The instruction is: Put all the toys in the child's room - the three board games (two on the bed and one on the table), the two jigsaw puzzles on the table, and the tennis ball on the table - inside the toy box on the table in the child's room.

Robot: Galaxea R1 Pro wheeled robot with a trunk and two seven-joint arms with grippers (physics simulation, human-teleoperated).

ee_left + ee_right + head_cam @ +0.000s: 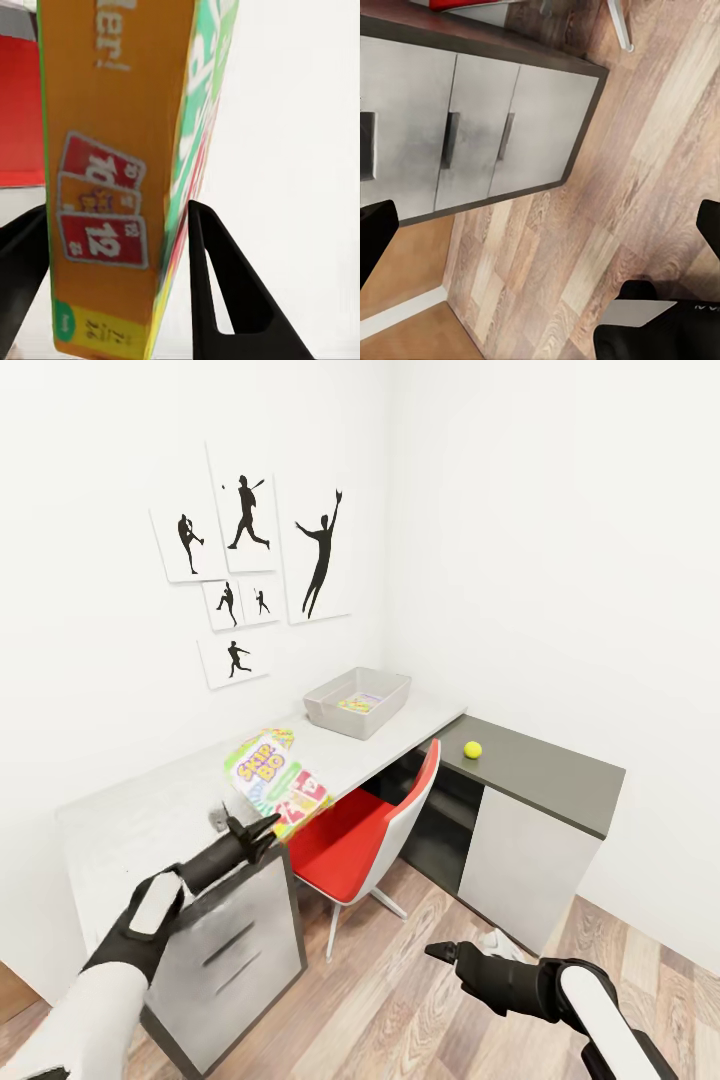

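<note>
Item: Skip-Bo box (277, 782). Held in your left gripper (262, 830), above the near end of the table (130, 820), tilted, printed face up toward you. In the left wrist view both black fingers (217, 285) flank the box (112, 187) on its narrow orange edge, jaws clamped on it, near one end of the box.

Item: toy box (357, 702). At the far end of the light tabletop, well apart from the held box. Something multicoloured already lies inside; you cannot tell exactly what.

Item: ball (472, 749). On the dark corner section, to the right of the toy box, untouched.

Item: right gripper (447, 951). Low over the wood floor (607, 225), jaws spread, holding nothing.

Item: red chair (365, 830). Tucked under the table between you and the toy box.

Hazards, as judged:
- Grip sits near one end, so the box may pivot or slip out if you swing fast.
- The box is wide; if it arrives tilted it could catch the toy box rim and hang there or tip out.
- The reach is long; moving the base closer risks bumping the chair or the drawer unit (472, 127).
- Releasing too high could knock the contents.
</note>
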